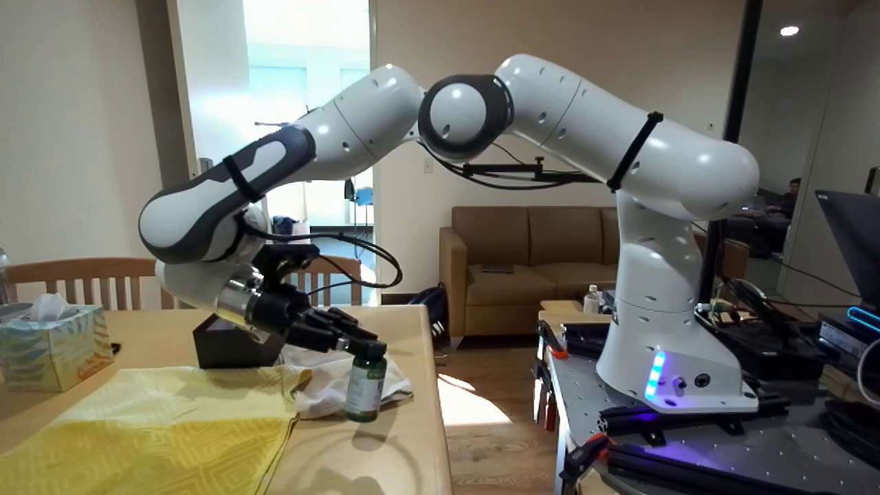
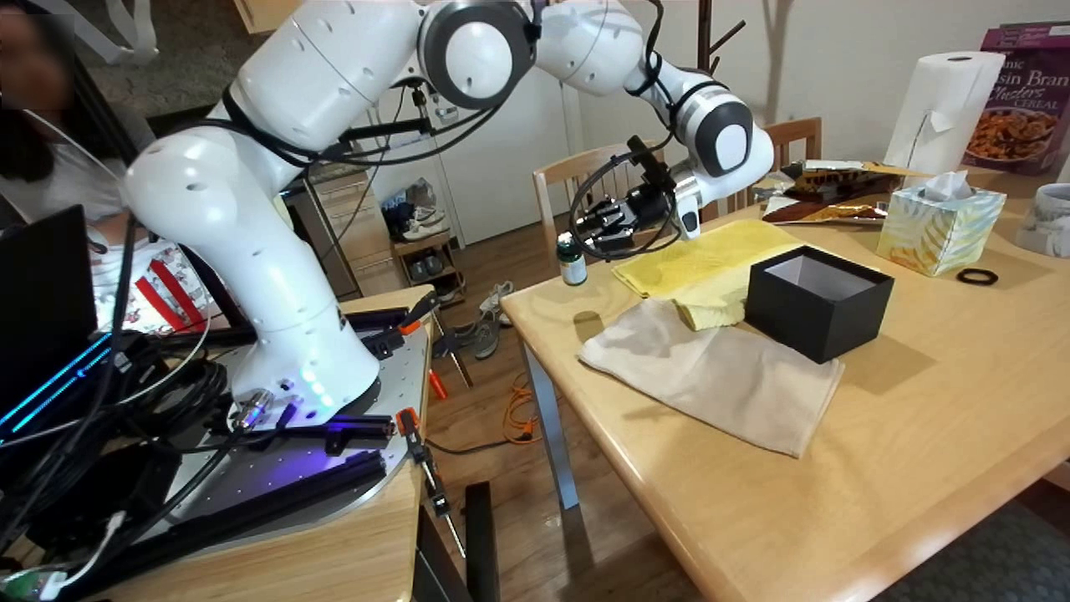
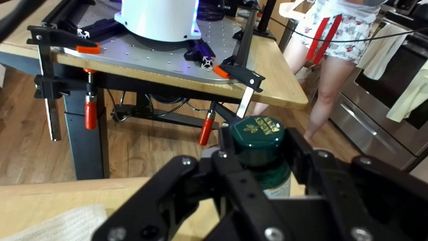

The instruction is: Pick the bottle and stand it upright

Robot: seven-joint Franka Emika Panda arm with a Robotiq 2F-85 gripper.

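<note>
A small green bottle with a dark green cap and white label hangs cap up, slightly tilted, near the table's edge. It also shows in an exterior view, where its shadow lies apart from its base, so it seems a little above the table. My gripper comes in from the side and is shut on the bottle at its cap. In the wrist view, the gripper has one finger on each side of the cap; the lower bottle is mostly hidden behind the gripper.
A white cloth, a yellow cloth and a black open box lie on the wooden table. A tissue box stands further off. The table edge is close to the bottle, with a floor gap before the robot's stand.
</note>
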